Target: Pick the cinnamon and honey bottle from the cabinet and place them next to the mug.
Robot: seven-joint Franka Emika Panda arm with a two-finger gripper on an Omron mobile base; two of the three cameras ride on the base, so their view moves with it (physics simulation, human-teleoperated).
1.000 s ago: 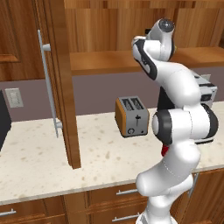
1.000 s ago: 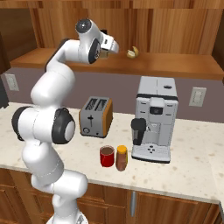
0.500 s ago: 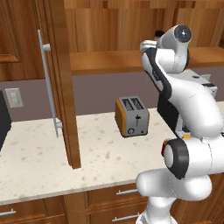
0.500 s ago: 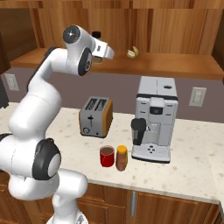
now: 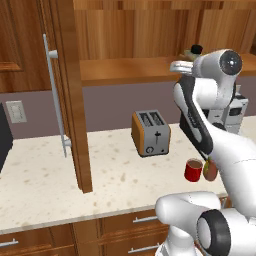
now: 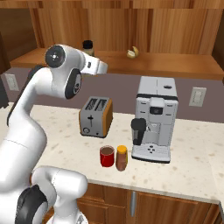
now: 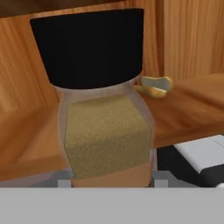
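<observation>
On my hand view the cinnamon (image 7: 105, 109) sits dead centre and very close, its black cap at the top of the frame and the tan powder showing through the clear body below. It is held in the claw, off the wooden shelf (image 7: 188, 105) of the cabinet (image 5: 150, 30). The tips of the claw are hidden at the bottom of that frame, but it is clenched on the bottle. In the left base view the claw (image 5: 181, 66) is in the upper right, level with the shelf, with the cinnamon's dark cap (image 5: 196, 49) showing just above the arm. In the right base view the claw (image 6: 101, 68) is in the upper left, just below and right of the cap (image 6: 88, 45). A small yellowish object (image 6: 132, 53) lies on the shelf further right, also seen behind the bottle in my hand view (image 7: 153, 85). The cabinet door (image 5: 65, 95) stands open at the left of the left base view. Down on the surface (image 6: 192, 162) the honey bottle (image 6: 121, 157) stands just beside the mug (image 6: 106, 155), on its right, in front of the toaster (image 6: 95, 116) and next to the coffee machine (image 6: 155, 118).
</observation>
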